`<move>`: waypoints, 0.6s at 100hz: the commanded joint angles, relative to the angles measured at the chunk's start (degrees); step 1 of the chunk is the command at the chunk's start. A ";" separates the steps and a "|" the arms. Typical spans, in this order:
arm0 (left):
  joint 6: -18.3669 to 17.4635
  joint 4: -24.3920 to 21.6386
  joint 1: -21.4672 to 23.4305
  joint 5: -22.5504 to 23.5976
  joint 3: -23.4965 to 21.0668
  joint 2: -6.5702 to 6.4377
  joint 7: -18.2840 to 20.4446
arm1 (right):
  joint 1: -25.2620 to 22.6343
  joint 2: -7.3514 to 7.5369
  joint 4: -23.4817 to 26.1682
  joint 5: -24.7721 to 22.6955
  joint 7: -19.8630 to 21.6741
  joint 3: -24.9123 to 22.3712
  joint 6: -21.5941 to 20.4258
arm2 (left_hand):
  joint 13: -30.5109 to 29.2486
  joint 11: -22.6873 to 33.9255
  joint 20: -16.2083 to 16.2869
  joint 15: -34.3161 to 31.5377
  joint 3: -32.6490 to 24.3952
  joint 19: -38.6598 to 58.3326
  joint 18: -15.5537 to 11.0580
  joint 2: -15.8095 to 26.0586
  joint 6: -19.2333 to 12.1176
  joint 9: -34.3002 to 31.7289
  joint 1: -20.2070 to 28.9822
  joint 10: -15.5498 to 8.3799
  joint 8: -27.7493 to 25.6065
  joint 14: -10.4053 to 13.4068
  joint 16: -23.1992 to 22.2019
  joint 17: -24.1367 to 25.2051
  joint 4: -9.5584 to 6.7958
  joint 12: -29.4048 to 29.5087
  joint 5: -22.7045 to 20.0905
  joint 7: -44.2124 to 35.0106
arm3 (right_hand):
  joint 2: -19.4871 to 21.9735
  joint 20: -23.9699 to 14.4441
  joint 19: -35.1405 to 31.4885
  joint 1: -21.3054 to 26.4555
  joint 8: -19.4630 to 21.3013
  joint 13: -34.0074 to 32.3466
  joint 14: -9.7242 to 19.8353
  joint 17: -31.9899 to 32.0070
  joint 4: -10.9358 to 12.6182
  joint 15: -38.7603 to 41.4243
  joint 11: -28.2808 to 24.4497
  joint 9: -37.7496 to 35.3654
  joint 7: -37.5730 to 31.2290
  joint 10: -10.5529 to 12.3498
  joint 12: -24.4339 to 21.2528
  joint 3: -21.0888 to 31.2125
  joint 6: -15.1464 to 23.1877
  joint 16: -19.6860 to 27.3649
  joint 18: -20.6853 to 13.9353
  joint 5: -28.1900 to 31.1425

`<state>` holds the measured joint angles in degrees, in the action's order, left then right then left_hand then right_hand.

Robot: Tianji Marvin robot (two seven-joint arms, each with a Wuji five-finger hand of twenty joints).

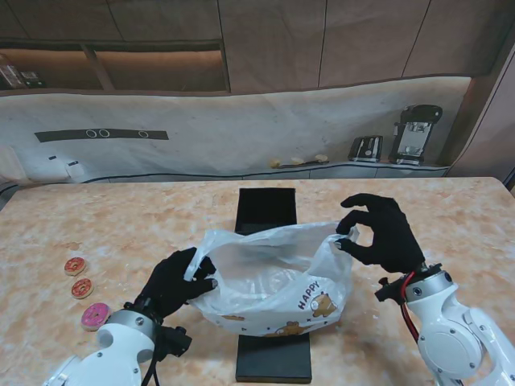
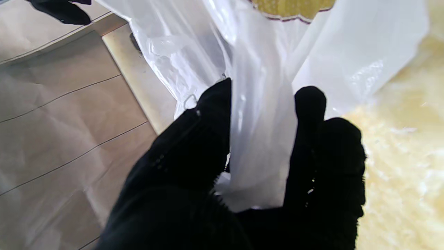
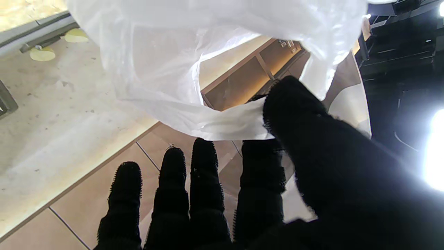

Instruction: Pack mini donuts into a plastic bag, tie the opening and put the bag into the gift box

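- One plastic bag (image 1: 273, 281) sits at table centre, held up between both hands; its body covers the middle of the black gift box (image 1: 269, 281), so only the box's 12 o'clock and 6 o'clock ends show.
- Bag contents cannot be made out through the film.
- Left hand (image 1: 173, 285), at 9 o'clock of the bag: fingers closed on a strip of the bag's rim; in the left wrist view the strip (image 2: 263, 139) runs between thumb and fingers.
- Right hand (image 1: 385, 237), at 3 o'clock of the bag: thumb and index finger pinch the rim edge (image 3: 236, 121); the other three fingers (image 3: 204, 180) are extended and touch nothing.
- Three mini donuts (image 1: 81, 288) lie loose on the table at 9 o'clock, well apart from the bag: two brown, one pink (image 1: 95, 315).
- Both arms are cut off at the bottom edge of the stand view.
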<state>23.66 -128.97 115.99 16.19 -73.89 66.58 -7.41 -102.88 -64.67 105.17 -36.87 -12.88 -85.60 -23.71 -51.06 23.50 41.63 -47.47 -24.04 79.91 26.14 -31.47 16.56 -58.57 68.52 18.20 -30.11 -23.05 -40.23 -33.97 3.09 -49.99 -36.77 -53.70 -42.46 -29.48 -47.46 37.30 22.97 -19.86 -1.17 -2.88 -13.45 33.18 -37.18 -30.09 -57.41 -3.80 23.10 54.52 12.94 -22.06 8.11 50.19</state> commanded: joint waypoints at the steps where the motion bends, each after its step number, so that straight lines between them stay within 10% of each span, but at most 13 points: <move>1: 1.46 1.31 0.42 -1.42 0.70 0.53 0.51 | -0.37 -0.20 -0.91 -0.26 0.81 0.35 0.46 | 0.90 0.15 1.68 0.50 1.29 -0.14 -0.94 0.70 -1.13 1.15 1.54 -1.17 -0.89 0.45 -0.61 0.77 -0.77 -0.84 1.74 -1.25 | -0.32 0.81 -0.61 1.13 -0.59 -1.12 0.09 -0.33 -0.85 -0.60 0.73 -1.23 -0.83 0.92 -0.80 0.88 3.94 -0.64 -0.08 2.00; 23: 1.34 3.65 0.90 -2.73 1.97 0.69 -0.07 | -0.16 -0.06 -2.44 0.45 1.84 0.92 2.14 | 4.35 5.34 3.20 2.02 4.70 -1.90 -0.79 0.79 -0.99 7.30 -0.60 -0.14 -0.50 -0.30 -0.10 4.65 -1.17 3.42 3.33 1.17 | 0.38 0.87 -0.80 2.17 -0.66 -1.50 -0.10 -0.54 -0.57 -0.92 1.07 -1.61 -1.04 0.59 -0.89 1.22 2.65 -0.61 0.13 1.44; 44: -4.85 4.36 2.24 -0.61 -0.14 -0.30 2.14 | 0.31 -0.03 -3.24 0.36 1.85 1.66 2.61 | 26.93 5.38 1.54 13.78 8.20 -18.20 -3.50 7.77 -2.82 32.74 -10.46 -1.78 1.26 2.08 3.18 29.53 -2.17 17.24 14.79 19.83 | 0.25 0.89 -0.92 2.28 -0.79 -1.67 -0.04 -0.67 -0.41 -1.02 1.16 -1.77 -0.99 0.62 -0.87 0.95 2.65 -0.66 0.17 1.51; 60: -8.47 3.98 3.63 1.01 -2.68 -0.91 3.95 | 0.69 -0.10 -3.48 0.52 1.50 1.98 2.37 | 36.37 -2.32 -3.99 24.63 16.88 -33.70 -4.74 8.92 -4.13 42.58 -11.74 -2.40 4.58 4.49 9.82 37.02 -2.30 22.91 17.19 25.81 | 0.25 0.89 -0.99 2.27 -0.85 -1.79 -0.10 -0.73 -0.35 -1.06 1.20 -1.88 -1.03 0.66 -0.84 0.92 2.73 -0.71 0.19 1.65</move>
<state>15.39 -124.25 118.60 16.83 -75.74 66.13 -5.00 -102.05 -64.48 101.74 -36.46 -11.96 -83.95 -21.20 -17.57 23.70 39.91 -25.46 -11.04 50.28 22.98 -24.15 14.09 -19.32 58.48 17.03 -26.80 -20.59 -32.97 0.79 2.39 -29.20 -21.29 -30.18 -42.46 -29.46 -47.65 37.38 22.43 -21.08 -1.56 -3.68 -13.46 32.95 -36.44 -30.76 -57.39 -3.80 23.13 54.53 12.95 -22.06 8.50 50.20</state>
